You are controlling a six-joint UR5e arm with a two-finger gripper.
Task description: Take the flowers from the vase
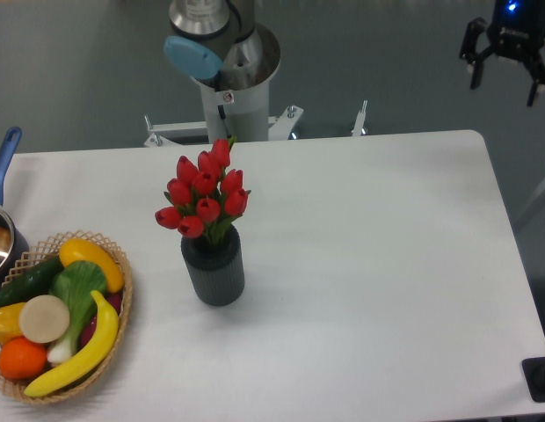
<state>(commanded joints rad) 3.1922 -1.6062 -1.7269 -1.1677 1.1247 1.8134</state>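
1. The gripper [504, 77] hangs at the top right, beyond the table's far corner; its fingers [474, 72] are spread wide, with nothing between them.
2. The flowers [202, 195] stand well to the gripper's left and nearer the camera, upright in the vase [214, 268].
3. Farther left still sits a wicker basket [123, 299] of fruit; a pot [2, 230] at the edge.

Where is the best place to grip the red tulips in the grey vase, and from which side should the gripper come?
Probably from above: the flowers stand nearly upright in the vase, whose wall hides the lower stems. Close the open gripper on the short green stems showing just above the rim, under the buds, then lift straight up.
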